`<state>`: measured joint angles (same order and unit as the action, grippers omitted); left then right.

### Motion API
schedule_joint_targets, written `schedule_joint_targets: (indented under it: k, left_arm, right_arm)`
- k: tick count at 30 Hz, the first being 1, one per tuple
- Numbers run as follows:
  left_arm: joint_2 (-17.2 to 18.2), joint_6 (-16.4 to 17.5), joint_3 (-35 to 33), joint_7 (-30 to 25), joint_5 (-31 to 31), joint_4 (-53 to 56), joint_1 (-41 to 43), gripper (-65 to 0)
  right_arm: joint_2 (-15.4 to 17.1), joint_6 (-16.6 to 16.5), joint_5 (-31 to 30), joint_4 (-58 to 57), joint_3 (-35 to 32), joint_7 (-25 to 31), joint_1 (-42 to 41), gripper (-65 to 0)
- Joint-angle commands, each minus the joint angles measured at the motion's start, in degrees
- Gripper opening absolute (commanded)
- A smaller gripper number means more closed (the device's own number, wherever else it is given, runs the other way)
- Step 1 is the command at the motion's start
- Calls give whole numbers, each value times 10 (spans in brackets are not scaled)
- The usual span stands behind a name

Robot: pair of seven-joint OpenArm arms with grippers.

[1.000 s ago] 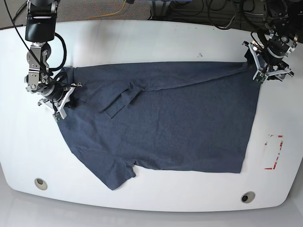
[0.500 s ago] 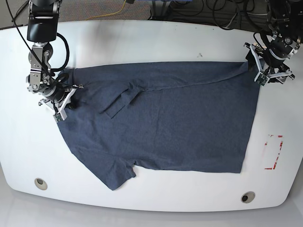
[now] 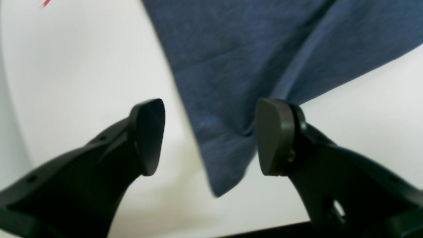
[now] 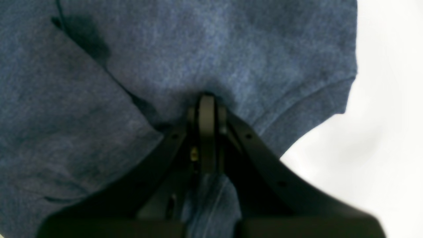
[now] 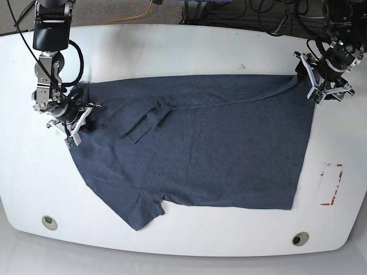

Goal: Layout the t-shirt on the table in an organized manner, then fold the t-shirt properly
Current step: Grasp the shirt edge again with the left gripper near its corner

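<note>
Right gripper (image 4: 207,109) is clamped on the t-shirt (image 5: 200,143) to anchor it for spreading; left gripper (image 3: 210,135) is held wide over the far-right corner.

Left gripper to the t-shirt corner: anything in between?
Nothing visible. The left gripper is open, and the t-shirt corner lies directly between its fingers on the bare table.
</note>
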<state>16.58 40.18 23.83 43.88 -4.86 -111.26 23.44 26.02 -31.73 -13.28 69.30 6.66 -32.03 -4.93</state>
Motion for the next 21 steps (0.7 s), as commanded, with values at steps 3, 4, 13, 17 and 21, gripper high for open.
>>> schedule_joint_targets:
  k: [3,4,13,17,21]
  left_arm:
    - [32,-2,4,-9,-49,-10,-1,-247]
    - [34,-2,4,-9,-53,-10,-1,-247]
    - [65,-2,1,10,-85,-9,11,-247]
    - [80,-2,-29,41,-84,-8,11,-247]
    - [87,-2,-46,50,-82,-7,11,-247]
  right_arm:
    - [3,-2,22,-2,-4,-34,1,-649]
    - [3,-2,22,-2,-4,-34,1,-649]
    - [3,-2,22,-2,-4,-34,2,-649]
    - [3,-2,22,-2,-4,-34,2,-649]
    - [2,-2,22,-2,-4,-34,2,-649]
